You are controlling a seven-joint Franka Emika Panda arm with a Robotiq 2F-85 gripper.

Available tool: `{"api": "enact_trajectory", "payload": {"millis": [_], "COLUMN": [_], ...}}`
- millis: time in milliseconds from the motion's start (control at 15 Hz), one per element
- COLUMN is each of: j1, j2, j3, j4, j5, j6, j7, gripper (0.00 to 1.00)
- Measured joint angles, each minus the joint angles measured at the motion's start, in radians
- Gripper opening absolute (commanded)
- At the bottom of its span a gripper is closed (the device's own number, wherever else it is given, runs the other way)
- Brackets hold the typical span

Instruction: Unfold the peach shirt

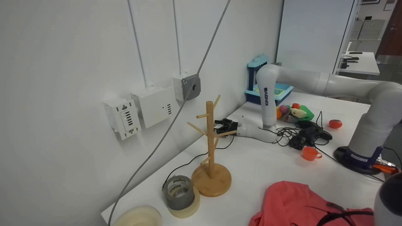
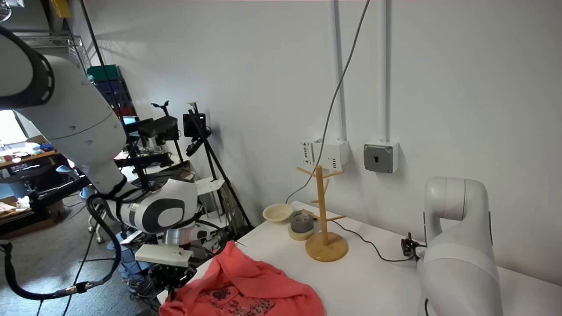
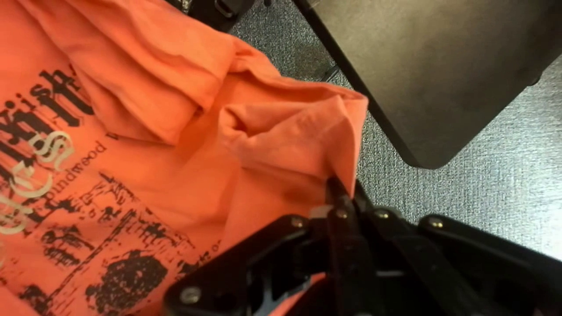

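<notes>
The peach shirt (image 1: 289, 204) lies bunched on the white table, partly cut off by the frame. It also shows in an exterior view (image 2: 263, 285), with its dark print partly visible and several folds. In the wrist view, the shirt (image 3: 197, 175) fills the left side, with dark lettering and a picture on its front and a folded-over part near the top. My gripper (image 3: 346, 188) is shut on the shirt's right edge, which runs up between the fingertips. In an exterior view the gripper (image 2: 172, 292) is low at the shirt's left side, its fingertips hard to make out.
A wooden mug tree (image 1: 211, 141), tape rolls (image 1: 179, 193) and a cream bowl (image 1: 138, 216) stand beyond the shirt. An orange cup (image 1: 309, 153), black controllers with cables (image 1: 309, 135) and another white arm (image 1: 298, 80) share the table. Floor (image 3: 390, 193) shows beside the held edge.
</notes>
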Motion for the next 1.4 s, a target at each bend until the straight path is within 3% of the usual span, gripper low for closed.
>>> {"api": "enact_trajectory", "payload": {"millis": [67, 267, 333, 533, 1133, 1400], "j1": [0.0, 0.0, 0.0, 0.0, 0.001, -0.003], "j2": [0.0, 0.0, 0.0, 0.0, 0.0, 0.0], "j3": [0.0, 0.0, 0.0, 0.0, -0.004, -0.054], "j4": [0.003, 0.005, 0.005, 0.005, 0.017, 0.02], "j5": [0.0, 0.0, 0.0, 0.0, -0.003, -0.056], "j6": [-0.007, -0.008, -0.008, -0.008, 0.0, 0.085], "j7": [0.0, 0.0, 0.0, 0.0, -0.009, -0.03], "gripper": [0.25, 0.39, 0.15, 0.0, 0.0, 0.0]}}
